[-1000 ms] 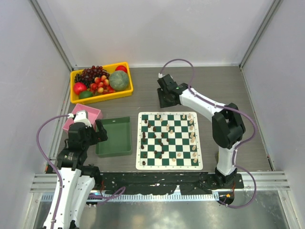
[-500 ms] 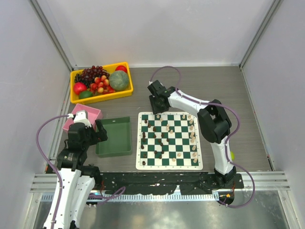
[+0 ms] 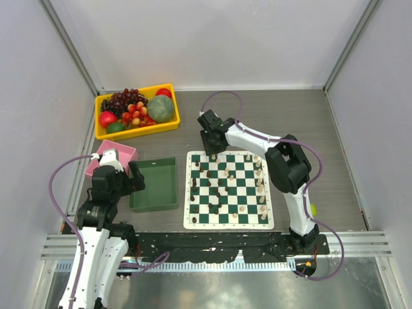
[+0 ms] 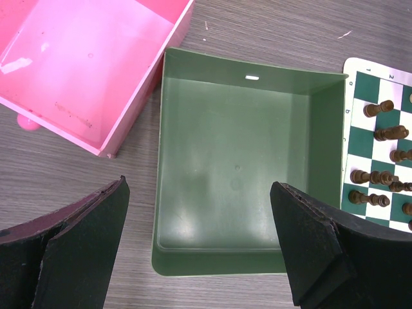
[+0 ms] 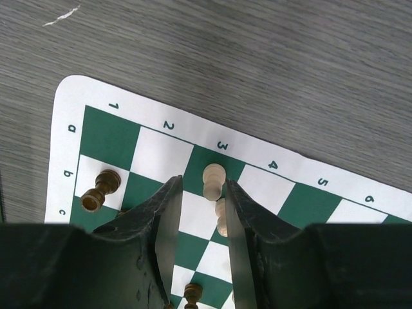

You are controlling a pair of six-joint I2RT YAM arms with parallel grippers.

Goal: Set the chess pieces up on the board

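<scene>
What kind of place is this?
Probably a robot lab test cell: a left arm and right arm bolted at a table edge, plain white walls closing it in, and staged props like a chess board and fruit bin.

The left hand (image 4: 199, 219) hangs spread wide over the green tray (image 4: 232, 167); a pink tray (image 4: 84, 64) sits just beside it, and the board (image 4: 380, 87) carries dark chess pieces (image 4: 378, 108) on the grey surface (image 4: 290, 32)

right claw (image 5: 201, 185) | cream pieces (image 5: 213, 180) at tips (dark piece (image 5: 100, 191) left) | table (image 5: 257, 64) open
</scene>
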